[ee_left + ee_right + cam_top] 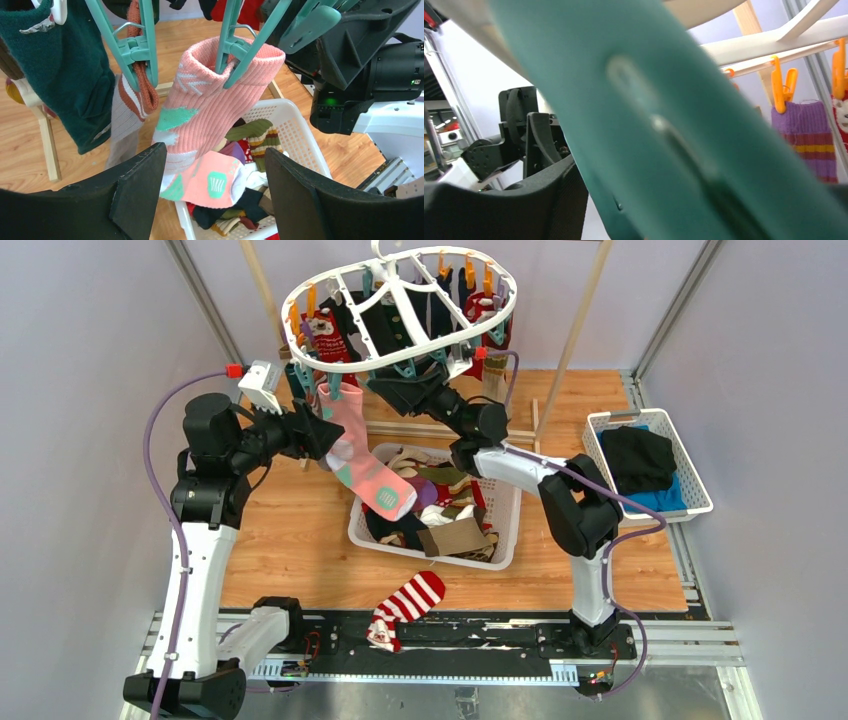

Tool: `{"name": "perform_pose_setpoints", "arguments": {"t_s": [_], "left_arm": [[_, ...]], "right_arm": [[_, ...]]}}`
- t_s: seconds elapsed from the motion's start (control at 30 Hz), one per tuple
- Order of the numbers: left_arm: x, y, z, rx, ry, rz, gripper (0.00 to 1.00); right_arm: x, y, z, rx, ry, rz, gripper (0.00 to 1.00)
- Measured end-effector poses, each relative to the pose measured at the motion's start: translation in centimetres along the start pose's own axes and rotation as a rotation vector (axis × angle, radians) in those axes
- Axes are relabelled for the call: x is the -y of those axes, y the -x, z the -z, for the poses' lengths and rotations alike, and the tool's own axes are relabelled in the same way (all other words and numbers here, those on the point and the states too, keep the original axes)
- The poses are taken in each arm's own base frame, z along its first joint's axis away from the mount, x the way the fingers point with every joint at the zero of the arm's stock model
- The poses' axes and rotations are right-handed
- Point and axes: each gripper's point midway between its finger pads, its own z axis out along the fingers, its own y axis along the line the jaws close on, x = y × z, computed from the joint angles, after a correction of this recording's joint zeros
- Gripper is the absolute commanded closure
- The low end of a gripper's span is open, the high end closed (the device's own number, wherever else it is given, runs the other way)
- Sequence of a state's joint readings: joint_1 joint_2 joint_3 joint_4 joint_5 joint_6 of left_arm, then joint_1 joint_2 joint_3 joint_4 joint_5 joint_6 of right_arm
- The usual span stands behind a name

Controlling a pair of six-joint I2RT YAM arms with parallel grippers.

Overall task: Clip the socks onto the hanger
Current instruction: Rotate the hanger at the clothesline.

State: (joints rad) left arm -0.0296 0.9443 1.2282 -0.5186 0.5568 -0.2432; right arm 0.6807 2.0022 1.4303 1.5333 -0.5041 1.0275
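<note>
The pink sock point(210, 115) hangs straight down from a teal clothespin point(240, 50), just ahead of the spread left hand point(215, 155); the right hand point(385, 385) sits beside it, grip untellable.

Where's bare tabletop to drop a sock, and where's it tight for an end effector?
Free: wood between the left arm and the sock basket; wood by the right arm's base, below the clothes basket. Crowded: under the hanger, where the pink sock hangs between the left end effector and right end effector. The striped sock takes the near-edge middle.
</note>
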Motion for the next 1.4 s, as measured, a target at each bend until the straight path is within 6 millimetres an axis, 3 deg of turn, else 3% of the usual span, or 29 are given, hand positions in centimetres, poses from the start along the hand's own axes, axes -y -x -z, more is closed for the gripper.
{"name": "perform_pose_setpoints", "arguments": {"t_s": [0.17, 0.37, 0.77, 0.93, 1.1, 1.4], "left_arm": [[0.0, 0.0, 0.0, 0.000, 0.000, -0.002, 0.24], [0.1, 0.2, 0.1, 0.001, 0.000, -0.006, 0.25], [0.3, 0.5, 0.3, 0.006, -0.001, -0.012, 0.25], [0.6, 0.9, 0.7, 0.008, 0.000, -0.012, 0.24], [1.7, 2.5, 1.5, 0.030, -0.016, 0.007, 0.23], [5.7, 6.5, 3.6, 0.109, -0.116, 0.075, 0.19]], "right_arm": [[-0.4, 0.0, -0.2, -0.008, 0.018, -0.001, 0.60], [-0.8, -0.5, -0.3, -0.028, 0.033, -0.006, 0.58], [-1.7, -1.3, 0.4, -0.041, 0.018, 0.002, 1.00], [-2.6, -0.6, 0.8, 0.003, -0.025, 0.060, 1.00], [-4.3, 0.7, -0.4, 0.064, -0.046, 0.164, 1.00], [-4.6, -1.0, -2.6, 0.049, -0.125, 0.336, 1.00]]}}
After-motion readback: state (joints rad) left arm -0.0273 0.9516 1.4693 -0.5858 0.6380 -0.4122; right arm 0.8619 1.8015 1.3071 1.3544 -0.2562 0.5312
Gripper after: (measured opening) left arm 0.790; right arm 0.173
